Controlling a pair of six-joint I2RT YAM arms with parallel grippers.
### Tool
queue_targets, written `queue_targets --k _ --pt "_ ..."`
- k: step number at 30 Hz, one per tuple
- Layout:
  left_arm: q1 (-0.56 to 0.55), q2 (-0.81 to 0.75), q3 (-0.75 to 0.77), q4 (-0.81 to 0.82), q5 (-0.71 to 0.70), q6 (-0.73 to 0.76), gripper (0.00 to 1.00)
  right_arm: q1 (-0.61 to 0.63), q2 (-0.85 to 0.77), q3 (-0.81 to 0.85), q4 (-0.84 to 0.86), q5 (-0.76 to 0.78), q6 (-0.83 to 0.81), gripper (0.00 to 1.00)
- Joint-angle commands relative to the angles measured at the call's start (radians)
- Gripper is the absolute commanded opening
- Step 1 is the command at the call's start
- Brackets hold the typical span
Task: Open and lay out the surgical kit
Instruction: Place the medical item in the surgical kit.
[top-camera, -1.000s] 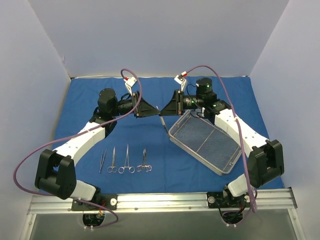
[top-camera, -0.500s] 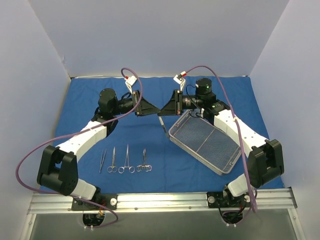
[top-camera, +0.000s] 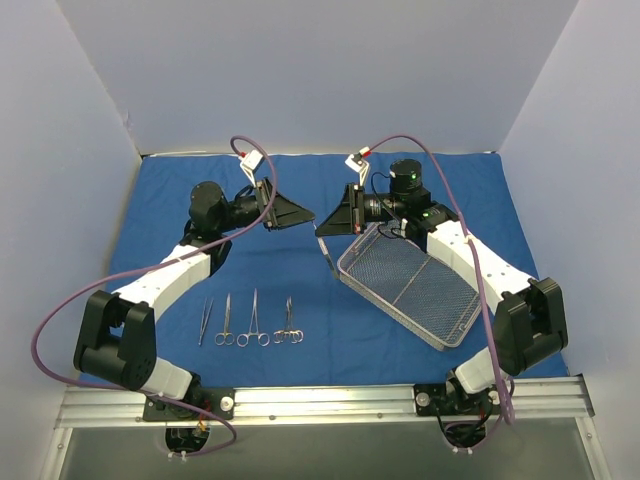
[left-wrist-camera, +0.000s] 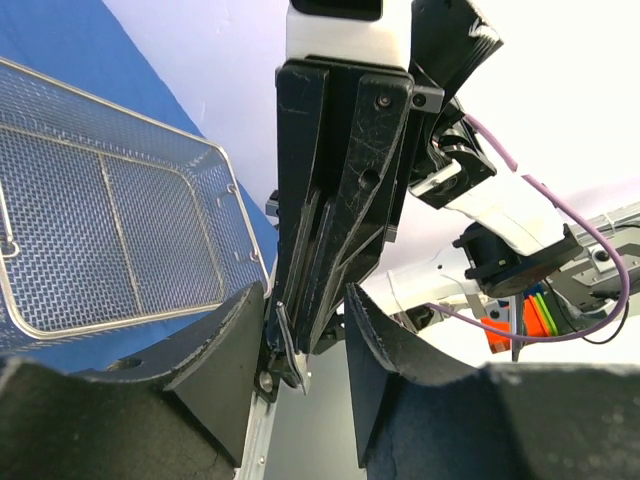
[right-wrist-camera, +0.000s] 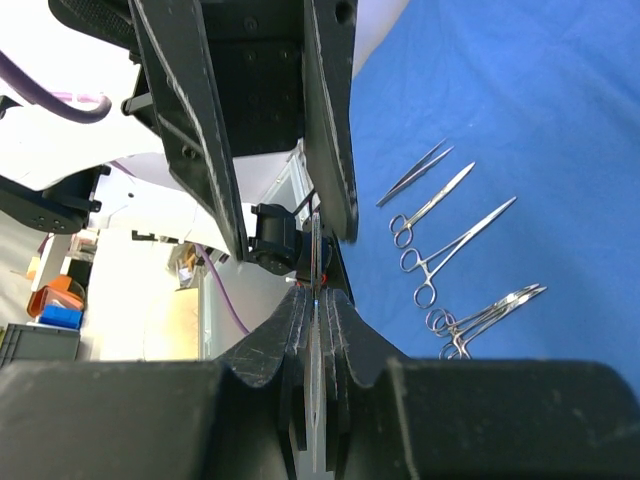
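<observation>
- Right gripper (right-wrist-camera: 317, 298) pinches a slim steel instrument (top-camera: 326, 255) edge-on (type unclear), just off the left corner of the mesh tray (top-camera: 408, 285).
- Left gripper (left-wrist-camera: 303, 292) spread, either side of that pinching tip.
- Four more instruments (top-camera: 250, 325) in a row left of tray, on blue cloth (top-camera: 300, 285).

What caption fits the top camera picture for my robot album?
Right gripper holds a slim steel tool near the open left gripper; mesh tray and four instruments rest on blue cloth.
</observation>
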Motion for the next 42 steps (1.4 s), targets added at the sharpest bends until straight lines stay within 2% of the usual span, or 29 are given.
queue_targets --k 1,15,18,21,23,24,25,26,28,29,30,31,32,33,34,35,36,37,38,39,41,42 --pt "0.013 -0.004 0.001 0.103 -0.006 -0.021 0.47 0.001 -0.007 0.005 0.014 -0.042 -0.011 0.00" --pt "-0.003 0.014 -0.020 0.114 0.007 -0.033 0.43 0.001 -0.015 0.001 0.029 -0.024 0.002 0.00" --pt "-0.003 0.017 -0.014 0.115 0.014 -0.038 0.37 0.003 -0.015 -0.006 0.046 -0.024 0.015 0.00" --pt "-0.003 0.022 -0.008 0.117 0.023 -0.042 0.20 0.003 -0.018 -0.008 0.054 -0.024 0.020 0.00" --pt "-0.003 0.028 0.004 0.111 0.033 -0.042 0.02 0.003 -0.016 -0.008 0.053 -0.019 0.020 0.00" --pt "-0.003 0.028 0.006 0.102 0.037 -0.044 0.02 0.003 -0.015 -0.005 0.048 -0.015 0.020 0.00" --pt "-0.003 0.026 0.015 0.080 0.043 -0.026 0.02 0.003 -0.015 -0.003 0.027 -0.010 0.009 0.05" --pt "0.001 0.025 0.024 0.041 0.044 -0.003 0.02 0.003 -0.013 0.014 -0.007 -0.004 -0.007 0.16" --pt "0.014 0.010 0.050 -0.166 0.049 0.125 0.02 -0.005 -0.019 0.041 -0.143 0.048 -0.069 0.44" --pt "0.022 0.002 0.081 -0.238 0.047 0.175 0.02 -0.008 -0.022 0.053 -0.182 0.063 -0.119 0.50" --pt "0.046 -0.016 0.098 -0.411 0.040 0.232 0.02 -0.013 -0.029 0.073 -0.217 0.080 -0.139 0.54" --pt "0.063 -0.024 0.116 -0.506 0.020 0.354 0.02 -0.036 -0.033 0.080 -0.287 0.106 -0.155 0.59" --pt "0.080 -0.029 0.165 -0.700 0.012 0.414 0.02 -0.050 -0.041 0.081 -0.309 0.111 -0.170 0.63" --pt "0.097 -0.038 0.196 -0.813 -0.002 0.486 0.02 -0.068 -0.058 0.081 -0.326 0.117 -0.178 0.64" --pt "0.134 -0.040 0.227 -0.908 -0.020 0.623 0.02 -0.103 -0.068 0.084 -0.387 0.160 -0.188 0.66" --pt "0.152 -0.041 0.300 -1.111 -0.066 0.695 0.02 -0.126 -0.073 0.089 -0.430 0.181 -0.231 0.66" --pt "0.171 -0.037 0.337 -1.212 -0.100 0.824 0.02 -0.145 -0.082 0.103 -0.470 0.201 -0.257 0.67" --pt "0.198 -0.029 0.377 -1.300 -0.147 0.887 0.02 -0.172 -0.087 0.110 -0.556 0.267 -0.280 0.67" --pt "0.203 -0.020 0.417 -1.469 -0.248 0.943 0.02 -0.178 -0.091 0.116 -0.591 0.306 -0.302 0.67" --pt "0.205 0.003 0.499 -1.551 -0.323 1.052 0.02 -0.180 -0.104 0.116 -0.615 0.336 -0.334 0.67" --pt "0.192 0.019 0.552 -1.702 -0.508 1.122 0.02 -0.182 -0.113 0.110 -0.661 0.378 -0.348 0.67" --pt "0.192 0.023 0.567 -1.731 -0.554 1.151 0.02 -0.180 -0.124 0.098 -0.662 0.383 -0.341 0.67"
